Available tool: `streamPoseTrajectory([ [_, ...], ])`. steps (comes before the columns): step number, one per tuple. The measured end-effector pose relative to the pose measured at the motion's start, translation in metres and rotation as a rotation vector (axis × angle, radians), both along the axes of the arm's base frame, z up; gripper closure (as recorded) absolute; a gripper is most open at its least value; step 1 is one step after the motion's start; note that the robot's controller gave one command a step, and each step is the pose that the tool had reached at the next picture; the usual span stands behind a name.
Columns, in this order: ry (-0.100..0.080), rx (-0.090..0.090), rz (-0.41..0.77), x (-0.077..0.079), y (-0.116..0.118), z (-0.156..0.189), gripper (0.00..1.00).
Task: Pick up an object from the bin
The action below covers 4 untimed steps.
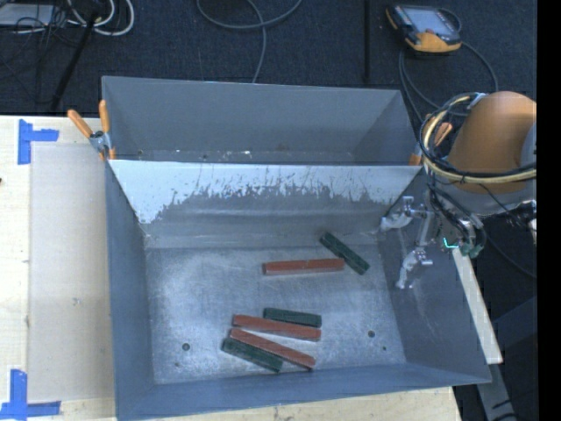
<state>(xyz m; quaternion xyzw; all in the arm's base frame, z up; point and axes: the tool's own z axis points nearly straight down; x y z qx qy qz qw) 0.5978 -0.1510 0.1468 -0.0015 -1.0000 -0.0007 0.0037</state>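
The end effector [410, 266] hung by the bin's [254, 121] right wall, the green bar [344, 253] just leftward, lying slantwise. Open or closed, I couldn't tell.

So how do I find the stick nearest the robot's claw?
Look at the right side of the grey bin, where the gripper hangs. Just left of it lies a dark green stick, tilted. The other green sticks lie in the group near the front; this one sits apart, beside a lone reddish stick.
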Motion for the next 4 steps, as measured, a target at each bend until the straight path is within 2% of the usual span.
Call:
streamPoseTrajectory([
  [1,-0.007,-0.001,0.003,0.002,0.0,0.005,0.0],
  [2,-0.015,-0.002,0.239,0.017,0.054,-0.071,1.0],
  [3,-0.015,-0.003,0.24,0.017,0.054,-0.071,1.0],
  [4,-0.009,-0.001,0.214,-0.001,0.062,0.055,1.0],
])
